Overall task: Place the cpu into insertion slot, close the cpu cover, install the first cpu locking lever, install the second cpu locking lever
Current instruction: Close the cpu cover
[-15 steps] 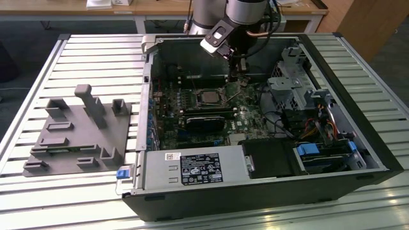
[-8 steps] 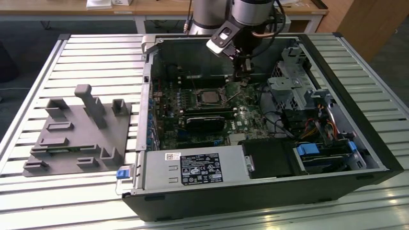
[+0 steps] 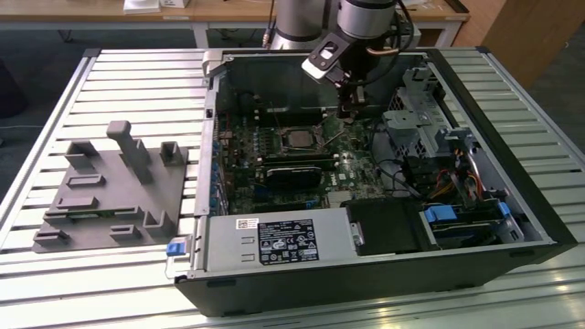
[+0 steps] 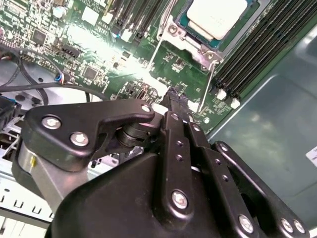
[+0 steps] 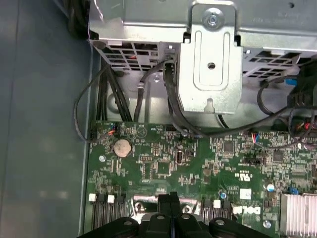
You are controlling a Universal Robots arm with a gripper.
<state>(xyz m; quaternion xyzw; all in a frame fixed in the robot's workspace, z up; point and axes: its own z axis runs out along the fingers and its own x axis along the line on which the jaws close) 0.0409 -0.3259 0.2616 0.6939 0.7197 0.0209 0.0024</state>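
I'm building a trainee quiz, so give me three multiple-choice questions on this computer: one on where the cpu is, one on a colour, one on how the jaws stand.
1. Where is the cpu? A in a drawer; B in the insertion slot; C between the jaws.
2. What colour is the motherboard? A blue; B red; C green.
3. How do the gripper's jaws stand? A shut, holding nothing; B wide open; C clamped on a cable.
Answers: B, its pale face sits in the socket in the second wrist view; C, the board is green in both wrist views; A, they meet, nothing between, in the first wrist view.
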